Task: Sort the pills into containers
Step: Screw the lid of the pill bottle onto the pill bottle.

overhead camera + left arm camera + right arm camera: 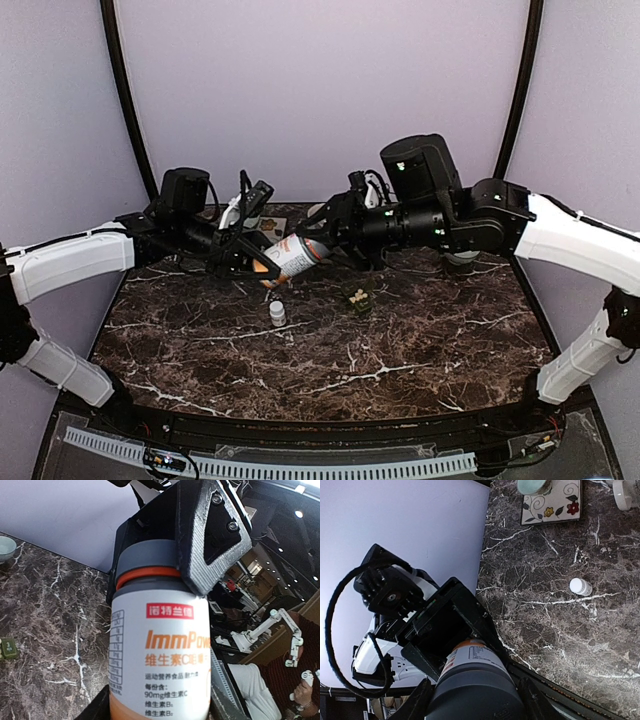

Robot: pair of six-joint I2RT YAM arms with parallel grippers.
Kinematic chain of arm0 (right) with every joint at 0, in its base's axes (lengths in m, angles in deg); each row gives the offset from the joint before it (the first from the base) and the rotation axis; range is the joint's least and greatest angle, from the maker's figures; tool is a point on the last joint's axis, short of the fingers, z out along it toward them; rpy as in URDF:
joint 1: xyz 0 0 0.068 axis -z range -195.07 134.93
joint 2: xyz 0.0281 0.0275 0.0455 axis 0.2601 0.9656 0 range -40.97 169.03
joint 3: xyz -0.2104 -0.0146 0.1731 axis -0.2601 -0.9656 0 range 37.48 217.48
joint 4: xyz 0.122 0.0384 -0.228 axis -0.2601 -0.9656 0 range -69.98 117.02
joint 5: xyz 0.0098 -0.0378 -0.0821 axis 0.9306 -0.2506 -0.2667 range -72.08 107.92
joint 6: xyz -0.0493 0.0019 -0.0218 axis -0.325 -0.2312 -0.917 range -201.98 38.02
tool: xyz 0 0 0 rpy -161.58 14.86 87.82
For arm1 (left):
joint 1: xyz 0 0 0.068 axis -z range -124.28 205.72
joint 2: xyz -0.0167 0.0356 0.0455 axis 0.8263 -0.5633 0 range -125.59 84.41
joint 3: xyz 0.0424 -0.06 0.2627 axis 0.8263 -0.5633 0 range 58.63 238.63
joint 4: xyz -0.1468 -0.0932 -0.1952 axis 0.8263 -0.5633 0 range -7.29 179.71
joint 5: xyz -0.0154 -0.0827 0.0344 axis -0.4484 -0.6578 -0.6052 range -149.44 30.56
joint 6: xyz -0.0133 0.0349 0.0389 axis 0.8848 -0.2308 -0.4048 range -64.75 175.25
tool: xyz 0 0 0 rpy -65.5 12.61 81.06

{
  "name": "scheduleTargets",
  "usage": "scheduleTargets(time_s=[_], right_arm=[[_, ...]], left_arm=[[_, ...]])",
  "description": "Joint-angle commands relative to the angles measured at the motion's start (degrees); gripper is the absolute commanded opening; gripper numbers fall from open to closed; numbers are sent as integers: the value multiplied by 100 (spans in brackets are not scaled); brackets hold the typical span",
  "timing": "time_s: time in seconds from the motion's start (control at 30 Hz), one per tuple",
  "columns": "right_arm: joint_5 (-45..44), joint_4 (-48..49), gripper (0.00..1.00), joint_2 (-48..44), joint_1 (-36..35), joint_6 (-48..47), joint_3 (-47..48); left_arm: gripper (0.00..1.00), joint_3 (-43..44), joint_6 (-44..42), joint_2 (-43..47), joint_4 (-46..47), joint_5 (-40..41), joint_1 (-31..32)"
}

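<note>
The left gripper (270,263) is clamped around the body of the white supplement bottle (293,257), which is tilted in the air above the marble table (430,350). The right gripper (318,248) is closed tightly on its grey cap (470,695). The dark green pill box (358,297) lies on the table, below and to the right of the bottle, with a small white vial (277,313) nearby.

The top view looks down from high at the near edge, across the whole bench (400,350) to the far wall (320,90). Both wrist views sit tight against the supplement bottle (292,257), facing each other along it. All three share it; top and right wrist also share the small white vial (277,313).
</note>
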Motion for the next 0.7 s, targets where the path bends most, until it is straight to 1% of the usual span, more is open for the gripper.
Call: scheduleTargets(time_s=[0.0, 0.07, 0.13, 0.47, 0.57, 0.67], right_arm=[[796, -438, 8, 994, -584, 679, -11], [638, -574, 9, 1087, -625, 680, 155], [521, -644, 13, 1130, -637, 631, 270], [21, -504, 44, 933, -649, 76, 327], [-156, -425, 50, 772, -663, -70, 233], [-289, -399, 55, 731, -673, -224, 161]], left_arm=[[0, 155, -520, 497, 1184, 1408, 365], [0, 73, -550, 596, 1241, 1559, 371], [0, 8, -563, 659, 1271, 1617, 368], [0, -129, -550, 708, 1322, 1544, 368], [0, -127, -546, 691, 1322, 1536, 362], [0, -134, -543, 666, 1326, 1526, 353]])
